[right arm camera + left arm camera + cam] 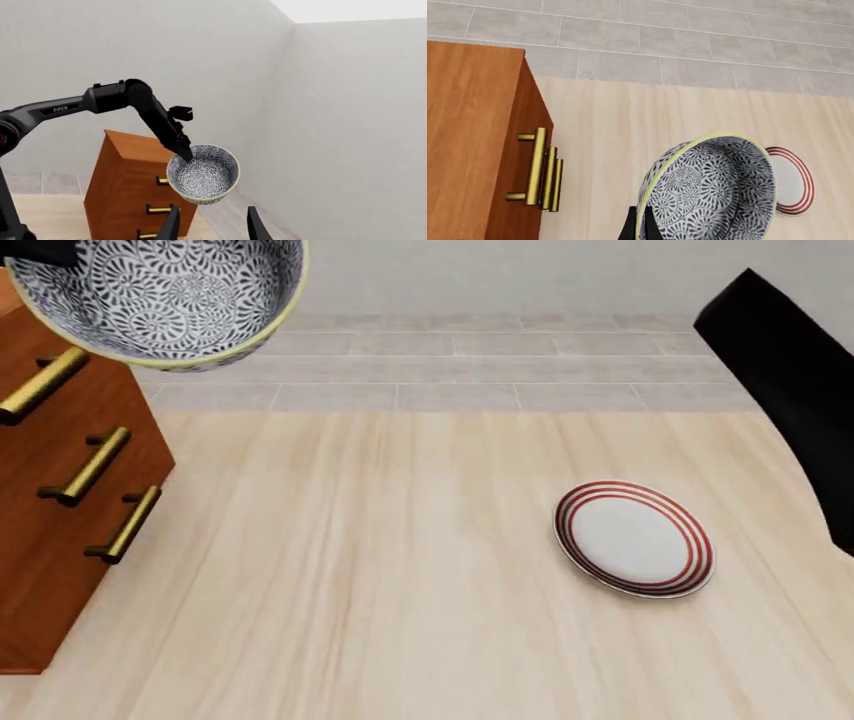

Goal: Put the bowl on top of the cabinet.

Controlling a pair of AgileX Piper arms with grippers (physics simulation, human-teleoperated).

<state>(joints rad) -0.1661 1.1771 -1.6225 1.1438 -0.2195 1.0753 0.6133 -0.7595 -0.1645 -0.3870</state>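
1. Left gripper (pixel 185 153) is seen pinching the bowl (pixel 203 173) by its rim, held tilted in the air beside the cabinet (pixel 130 192) top.
2. Right gripper (pixel 213 225) is held spread, with nothing between its fingers.
3. A red-ringed plate (pixel 633 538) is seen on the desk (pixel 374 570).

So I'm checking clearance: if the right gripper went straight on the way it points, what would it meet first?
Probably the bowl held by the left gripper, which hangs ahead of the open right gripper, with the cabinet behind; depth is unclear.
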